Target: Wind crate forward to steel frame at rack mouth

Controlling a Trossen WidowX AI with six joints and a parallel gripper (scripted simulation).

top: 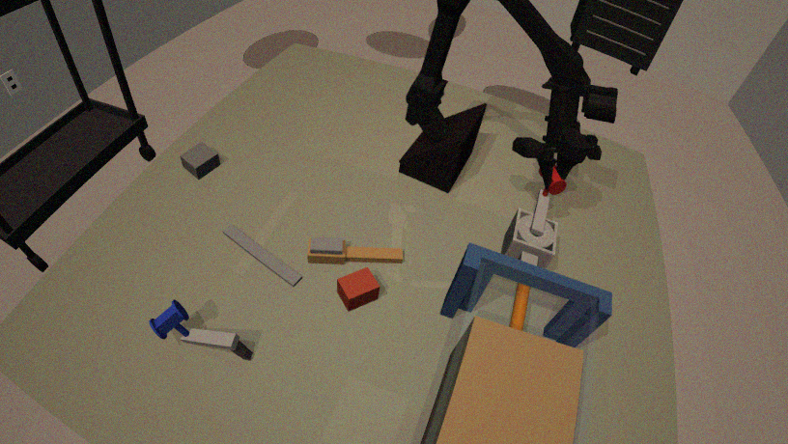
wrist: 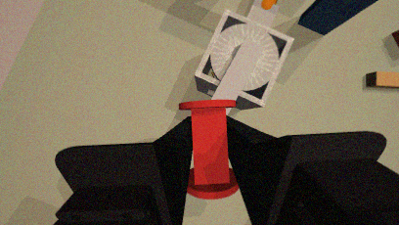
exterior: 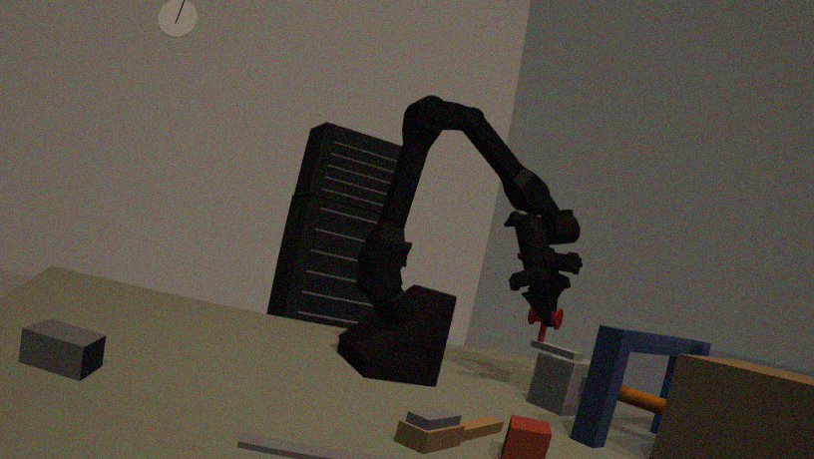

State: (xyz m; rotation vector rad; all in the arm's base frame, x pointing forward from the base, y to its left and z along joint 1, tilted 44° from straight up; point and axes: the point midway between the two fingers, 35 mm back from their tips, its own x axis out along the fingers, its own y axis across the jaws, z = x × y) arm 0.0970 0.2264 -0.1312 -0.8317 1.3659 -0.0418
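Observation:
My gripper (top: pixel 552 179) (exterior: pixel 546 319) (wrist: pixel 206 120) is shut on the red spool-shaped knob (top: pixel 557 183) (exterior: pixel 557 319) (wrist: pixel 210 147) of the winch handle. The handle's grey arm (top: pixel 540 211) (exterior: pixel 556 348) (wrist: pixel 240 73) lies across the top of the winch (top: pixel 510 236) (exterior: pixel 556 381) (wrist: pixel 205 84), its inner end over the round hole; the key is hidden. An orange strap (top: pixel 520 306) (exterior: pixel 640 399) (wrist: pixel 268 4) runs from the winch through the blue steel frame (top: pixel 538 274) (exterior: pixel 601 387) (wrist: pixel 332 15). The crate (top: pixel 516 380) (exterior: pixel 735 410) looks flat, with a gap between its front and the frame.
A blue-knobbed handle (top: pixel 169 319) lies at the left front. A red block (top: pixel 358 287) (exterior: pixel 527 436), a wooden tool with a grey top (top: pixel 326 251) (exterior: pixel 430 433), a flat grey bar (top: pixel 262 255) (exterior: pixel 284 446) and a grey block (top: pixel 200 159) (exterior: pixel 57 347) lie left of the winch.

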